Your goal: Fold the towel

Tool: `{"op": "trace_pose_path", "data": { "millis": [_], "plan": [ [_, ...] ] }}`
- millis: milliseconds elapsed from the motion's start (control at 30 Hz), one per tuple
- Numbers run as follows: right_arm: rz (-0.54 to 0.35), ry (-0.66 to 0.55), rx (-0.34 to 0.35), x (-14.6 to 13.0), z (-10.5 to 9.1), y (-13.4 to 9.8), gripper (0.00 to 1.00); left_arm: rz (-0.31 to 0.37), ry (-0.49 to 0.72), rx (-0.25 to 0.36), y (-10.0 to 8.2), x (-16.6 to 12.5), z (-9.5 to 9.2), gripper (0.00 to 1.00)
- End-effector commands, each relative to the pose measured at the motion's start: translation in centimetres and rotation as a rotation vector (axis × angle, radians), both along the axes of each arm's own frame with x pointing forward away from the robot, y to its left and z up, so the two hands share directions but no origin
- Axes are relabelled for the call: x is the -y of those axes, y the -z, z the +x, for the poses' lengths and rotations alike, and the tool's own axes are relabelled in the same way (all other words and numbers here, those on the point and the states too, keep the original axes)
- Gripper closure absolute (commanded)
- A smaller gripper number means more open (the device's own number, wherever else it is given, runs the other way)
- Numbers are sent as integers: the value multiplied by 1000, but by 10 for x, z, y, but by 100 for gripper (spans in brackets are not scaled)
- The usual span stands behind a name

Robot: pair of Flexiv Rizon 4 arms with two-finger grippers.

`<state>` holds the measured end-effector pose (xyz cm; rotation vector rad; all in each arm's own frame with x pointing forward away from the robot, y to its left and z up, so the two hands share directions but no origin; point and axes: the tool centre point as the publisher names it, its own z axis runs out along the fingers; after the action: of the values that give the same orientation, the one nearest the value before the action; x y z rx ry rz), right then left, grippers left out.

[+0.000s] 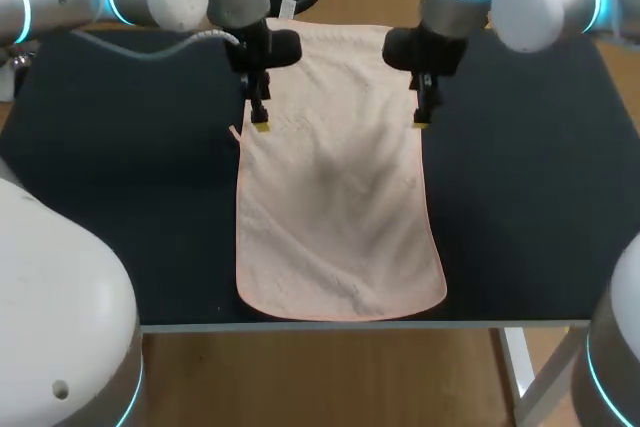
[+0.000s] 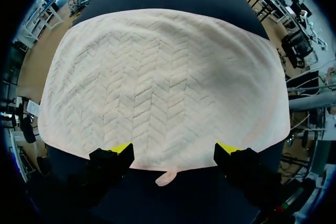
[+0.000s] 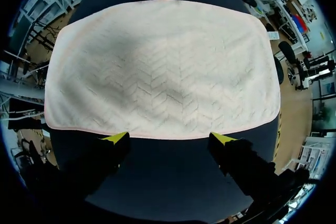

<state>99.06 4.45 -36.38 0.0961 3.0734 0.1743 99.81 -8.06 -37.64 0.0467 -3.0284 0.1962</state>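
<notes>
Pale pink terry towel (image 1: 335, 197) is lying flat and unfolded along the middle of the black desk (image 1: 120, 197). My left hand (image 1: 259, 125) is hanging over its left long edge, fingers spread wide, near a small pink loop (image 2: 167, 178). My right hand (image 1: 420, 123) is hanging over the opposite edge, likewise spread.

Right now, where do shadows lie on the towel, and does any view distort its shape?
Head view: soft grey shadow across the middle of the towel, no glare, edges nearly straight. Left wrist view: fisheye bows the towel's edges; faint shadow patches. Right wrist view: same bowing; shadow across the towel's middle.
</notes>
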Motion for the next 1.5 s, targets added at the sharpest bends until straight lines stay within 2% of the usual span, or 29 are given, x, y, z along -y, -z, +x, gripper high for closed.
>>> {"op": "trace_pose_path", "data": {
  "millis": [33, 367, 900, 1500],
  "plan": [
    [-11, 16, -47, -8, 17, 25, 0, 18, -3, -41, 31, 7, 13, 0],
    [-29, 16, -71, -15, 22, 52, 0, 24, -26, -28, 41, -1, 21, 0],
    [-67, -18, -78, -17, 23, 64, 0, 53, -13, -26, 51, -2, 17, 0],
    [-61, -9, -67, -12, 21, 75, 0, 46, 8, -47, 70, -1, 18, 0]
  ]
}}
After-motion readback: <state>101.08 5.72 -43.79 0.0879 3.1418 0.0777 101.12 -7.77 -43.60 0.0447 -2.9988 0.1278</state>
